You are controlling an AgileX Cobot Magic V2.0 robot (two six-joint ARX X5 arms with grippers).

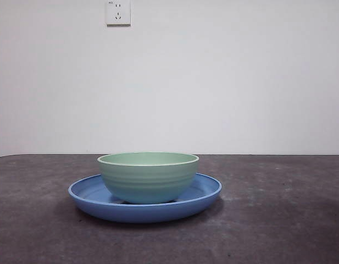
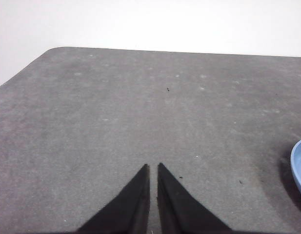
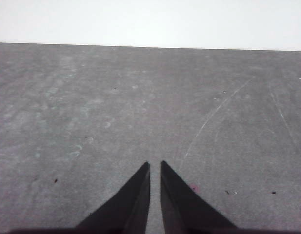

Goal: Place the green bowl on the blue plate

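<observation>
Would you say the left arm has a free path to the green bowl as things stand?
Probably yes: the left gripper, jaws shut, faces bare table, with the blue plate just to one side. The green bowl sits on that plate, uncovered, nothing standing around it.

Even, soft light; faint shadow under blue plate (image 1: 92,193) — wrist views slightly grainy, no glare.

A dark grey, faintly speckled worktop (image 1: 279,220) is filling the lower part of the front view. The blue plate (image 1: 92,193) is sitting directly on it, slightly left of centre in the frame, casting a soft shadow beneath its rim.
</observation>
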